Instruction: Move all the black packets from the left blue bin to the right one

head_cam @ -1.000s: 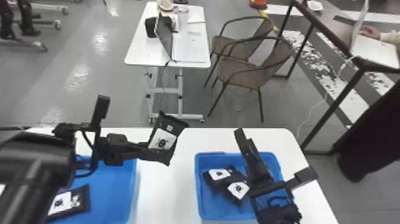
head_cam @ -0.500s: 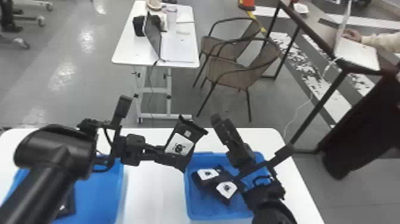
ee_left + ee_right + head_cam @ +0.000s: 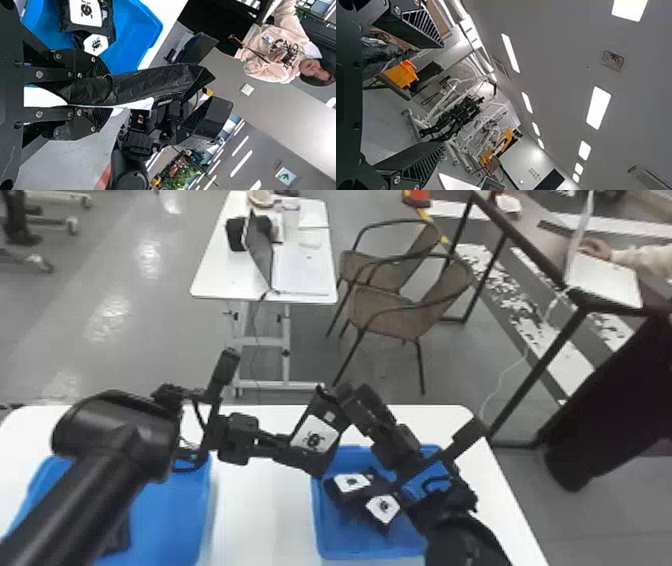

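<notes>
My left gripper (image 3: 290, 446) is shut on a black packet with a white label (image 3: 313, 434), held above the far left edge of the right blue bin (image 3: 370, 554). In the left wrist view, my left gripper (image 3: 105, 94) pinches the end of the crinkled packet (image 3: 158, 84). My right gripper (image 3: 357, 399) is beside the packet's right edge; in the right wrist view, my right gripper (image 3: 442, 95) stands open, with room background between its fingers. Black packets (image 3: 351, 482) lie in the right bin. Partly behind the left arm, a dark packet (image 3: 120, 534) lies in the left blue bin (image 3: 167, 515).
Both bins stand on a white table (image 3: 250, 510), with a strip of tabletop between them. Beyond its far edge are brown chairs (image 3: 385, 310) and a second white table (image 3: 215, 280) with a laptop. A dark table (image 3: 540, 255) stands at the far right.
My left gripper has carried its packet rightward, from between the bins to the right bin's far left side. The gap to my right gripper has closed up. The whole head view has shifted somewhat.
</notes>
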`<action>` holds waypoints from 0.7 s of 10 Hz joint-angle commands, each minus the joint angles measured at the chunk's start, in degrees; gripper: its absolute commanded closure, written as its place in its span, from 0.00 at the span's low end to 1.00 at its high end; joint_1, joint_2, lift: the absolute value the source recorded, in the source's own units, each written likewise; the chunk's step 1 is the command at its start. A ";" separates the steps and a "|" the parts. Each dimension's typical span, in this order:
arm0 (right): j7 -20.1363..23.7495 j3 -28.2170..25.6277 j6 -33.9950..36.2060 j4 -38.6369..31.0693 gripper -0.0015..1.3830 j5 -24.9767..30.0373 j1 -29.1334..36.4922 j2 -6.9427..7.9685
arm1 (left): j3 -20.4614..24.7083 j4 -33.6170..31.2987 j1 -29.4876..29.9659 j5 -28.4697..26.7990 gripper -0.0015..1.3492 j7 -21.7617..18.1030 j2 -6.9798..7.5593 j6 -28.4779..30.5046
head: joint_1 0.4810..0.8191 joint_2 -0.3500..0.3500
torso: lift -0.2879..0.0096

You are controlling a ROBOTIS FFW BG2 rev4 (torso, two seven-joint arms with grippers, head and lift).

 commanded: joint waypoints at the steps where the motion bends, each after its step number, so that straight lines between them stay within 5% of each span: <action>1: 0.39 0.63 1.41 0.52 0.14 0.45 -0.18 0.00 | -0.53 0.86 -1.04 0.04 0.71 0.00 -0.10 -0.37 | 0.63 0.26 | 0.97; 5: 1.09 0.81 2.99 1.67 0.82 2.21 -1.23 0.09 | -0.70 1.21 -1.30 0.48 0.71 0.18 -0.46 -0.37 | 0.63 0.29 | 0.97; 6: 1.09 0.81 1.14 1.93 0.93 2.12 -1.14 0.35 | -0.53 1.21 -1.30 0.48 0.71 0.35 -0.46 -0.46 | 0.63 0.29 | 0.97; 7: 1.09 0.81 -0.53 2.19 0.93 1.50 -0.97 0.62 | -0.17 1.21 -1.30 0.48 0.71 0.35 -0.46 -0.54 | 0.63 0.29 | 0.97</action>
